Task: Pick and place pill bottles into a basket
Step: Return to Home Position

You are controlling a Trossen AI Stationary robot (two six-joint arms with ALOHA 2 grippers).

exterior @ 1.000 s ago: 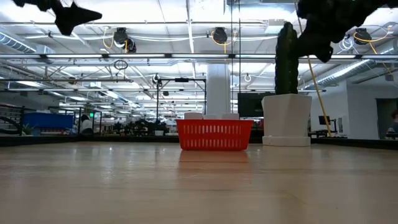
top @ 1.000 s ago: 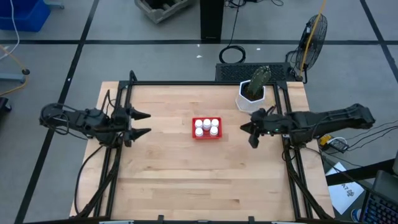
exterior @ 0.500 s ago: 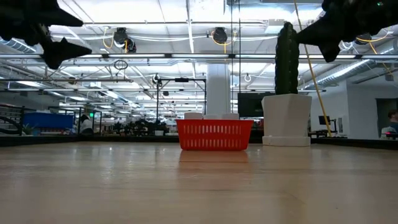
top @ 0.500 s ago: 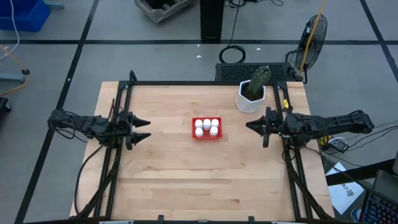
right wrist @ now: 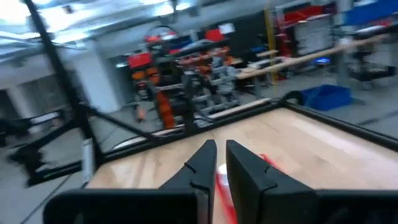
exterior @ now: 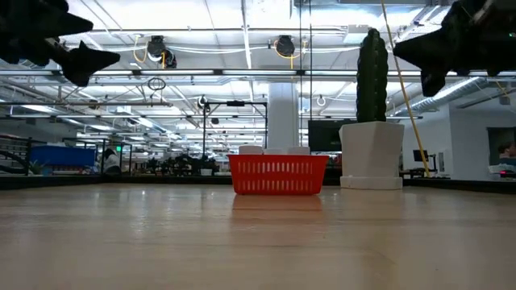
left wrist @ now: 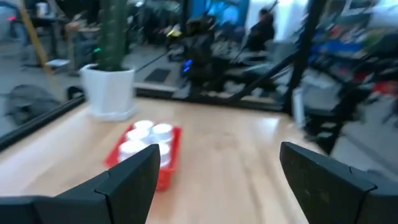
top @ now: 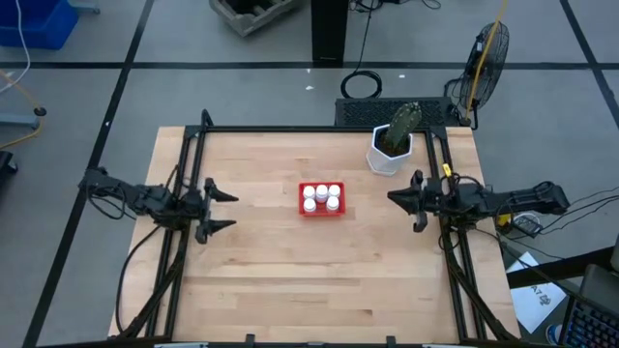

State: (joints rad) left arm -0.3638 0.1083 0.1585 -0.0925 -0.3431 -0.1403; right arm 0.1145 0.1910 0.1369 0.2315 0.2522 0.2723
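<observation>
The red basket [top: 321, 199] stands on the middle of the table with several white pill bottles [top: 321, 196] upright inside it; their caps show above its rim in the low view [exterior: 274, 151]. My left gripper [top: 230, 210] hovers open over the table's left part, pointing level at the basket [left wrist: 146, 155], well short of it. My right gripper [top: 391, 197] hovers shut at the table's right side, pointing toward the basket, with nothing between its fingers [right wrist: 214, 165]. Both grippers hang high above the tabletop in the low view, left gripper [exterior: 89, 56] and right gripper [exterior: 407, 52].
A white planter pot with a cactus [top: 392, 145] stands at the far right of the table, close beside my right arm. A black frame [top: 309, 129] runs along the table's edges. Bare wood lies all around the basket.
My left gripper has sunk lower over the table's left part, staying open. My right gripper has drawn back toward the table's right edge, risen a little, and tipped up from slanting downward to about level, staying shut. Basket and bottles have not moved.
</observation>
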